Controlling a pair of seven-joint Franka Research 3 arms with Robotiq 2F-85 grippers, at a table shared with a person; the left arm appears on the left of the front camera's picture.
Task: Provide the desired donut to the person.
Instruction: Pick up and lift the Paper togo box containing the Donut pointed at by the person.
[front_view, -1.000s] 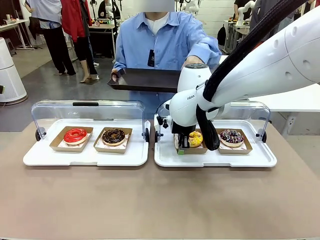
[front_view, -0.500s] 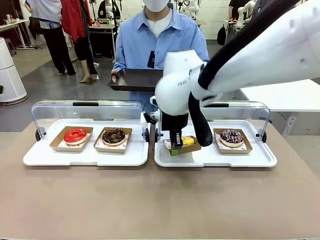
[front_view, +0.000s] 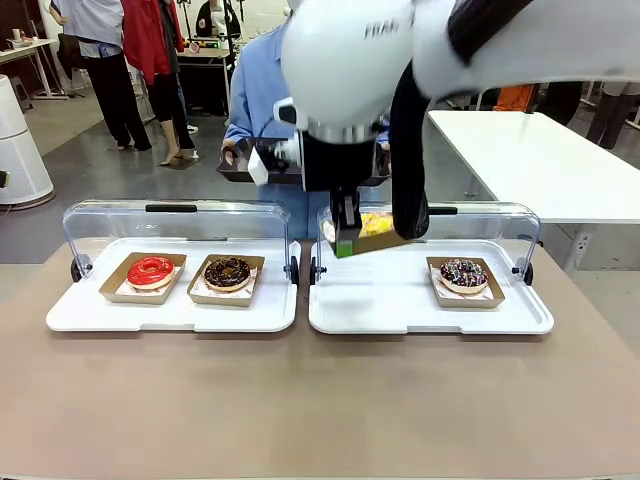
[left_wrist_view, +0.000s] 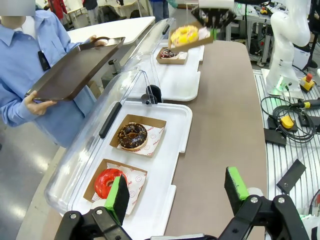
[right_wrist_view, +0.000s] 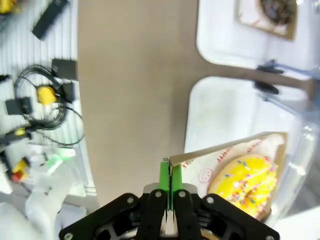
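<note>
The yellow donut (front_view: 376, 222), dotted with coloured sprinkles, sat in a shallow cardboard tray (front_view: 372, 241) that hung in the air above the right white tray (front_view: 400, 300), in front of its raised clear lid. The cardboard tray was tilted rather than level. Its long side ran out sideways from the pinched edge towards the robot's right, with the donut's iced face turned upward.

The right gripper (front_view: 344, 246) came straight down from above. Its green pads were pressed flat together on the thin left rim of the cardboard tray, so the donut lay just beside the fingertips, not between them.

There were four donuts in all. One was the yellow donut in the air. A dark sprinkled donut (front_view: 463, 272) was on the right white tray. A red donut (front_view: 150, 269) and a chocolate donut (front_view: 227, 271) sat side by side on the left white tray (front_view: 170, 315), and each of these three lay in its own cardboard tray.

Both white trays stood on the brown table (front_view: 320, 400). Across it the person (left_wrist_view: 27, 50) held a dark serving tray (left_wrist_view: 75, 70) in both hands. The left gripper (left_wrist_view: 177, 192) hovered over the near end of the table with its fingers (left_wrist_view: 120, 194) spread wide and nothing in them.
</note>
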